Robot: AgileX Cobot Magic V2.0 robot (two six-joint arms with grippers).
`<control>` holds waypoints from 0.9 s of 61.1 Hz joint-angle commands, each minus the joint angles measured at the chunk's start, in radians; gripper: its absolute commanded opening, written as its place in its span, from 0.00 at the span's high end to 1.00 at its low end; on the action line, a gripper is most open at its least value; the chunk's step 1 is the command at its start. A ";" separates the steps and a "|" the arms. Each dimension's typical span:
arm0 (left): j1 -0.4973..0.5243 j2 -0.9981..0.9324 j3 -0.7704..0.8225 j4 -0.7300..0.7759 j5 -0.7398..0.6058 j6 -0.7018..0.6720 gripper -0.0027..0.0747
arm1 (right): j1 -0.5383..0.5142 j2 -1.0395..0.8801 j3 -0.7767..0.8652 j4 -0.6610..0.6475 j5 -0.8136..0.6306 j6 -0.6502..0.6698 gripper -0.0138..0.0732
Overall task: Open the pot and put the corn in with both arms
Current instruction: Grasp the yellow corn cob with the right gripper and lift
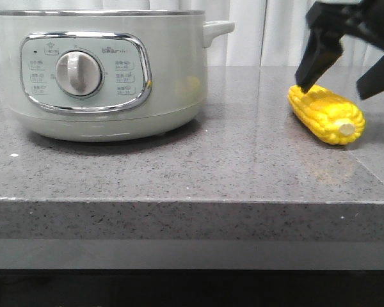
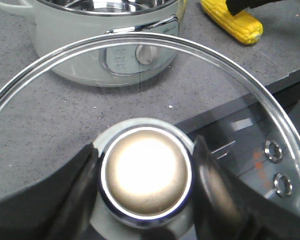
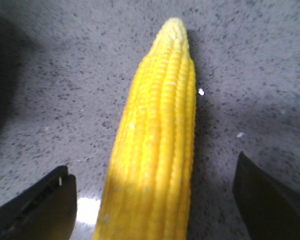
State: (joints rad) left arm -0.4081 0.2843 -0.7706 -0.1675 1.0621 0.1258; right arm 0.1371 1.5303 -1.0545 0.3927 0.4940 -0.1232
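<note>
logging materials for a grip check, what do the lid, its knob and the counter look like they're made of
The lid looks like clear glass with a metal rim: the pot shows through it. The knob, gripped by the left hand, has a smooth, satin beige top with a shiny dark ring round it. The counter looks like glossy speckled grey stone, possibly composite.

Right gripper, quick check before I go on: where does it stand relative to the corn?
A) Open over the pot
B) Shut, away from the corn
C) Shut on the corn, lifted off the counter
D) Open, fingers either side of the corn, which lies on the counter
D: the right gripper is open, a finger on each side of the corn, which lies on the counter.
</note>
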 commanded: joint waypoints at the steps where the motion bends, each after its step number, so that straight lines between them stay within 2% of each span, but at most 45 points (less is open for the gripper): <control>1: -0.007 0.010 -0.033 -0.029 -0.142 -0.005 0.68 | 0.001 0.015 -0.062 0.019 -0.018 -0.002 0.11; 8: -0.007 0.010 -0.033 -0.029 -0.142 -0.005 0.68 | 0.004 0.037 -0.074 0.019 -0.009 -0.004 0.19; 18: -0.007 0.010 -0.033 -0.029 -0.142 -0.005 0.68 | 0.009 0.037 -0.078 0.019 -0.015 -0.013 0.44; 24: -0.007 0.010 -0.033 -0.029 -0.142 -0.005 0.68 | 0.009 0.031 -0.082 0.019 -0.013 -0.013 0.52; 33: -0.007 0.010 -0.033 -0.029 -0.142 -0.005 0.68 | 0.009 -0.010 -0.125 0.019 0.002 -0.034 0.56; 44: -0.007 0.010 -0.033 -0.029 -0.142 -0.005 0.69 | 0.016 -0.081 -0.244 0.021 -0.001 -0.059 0.56; 55: -0.007 0.010 -0.033 -0.029 -0.142 -0.005 0.71 | 0.127 -0.049 -0.450 0.021 0.010 -0.096 0.56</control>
State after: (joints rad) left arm -0.4081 0.2843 -0.7699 -0.1675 1.0640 0.1258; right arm 0.2036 1.4976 -1.3877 0.3987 0.5479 -0.1854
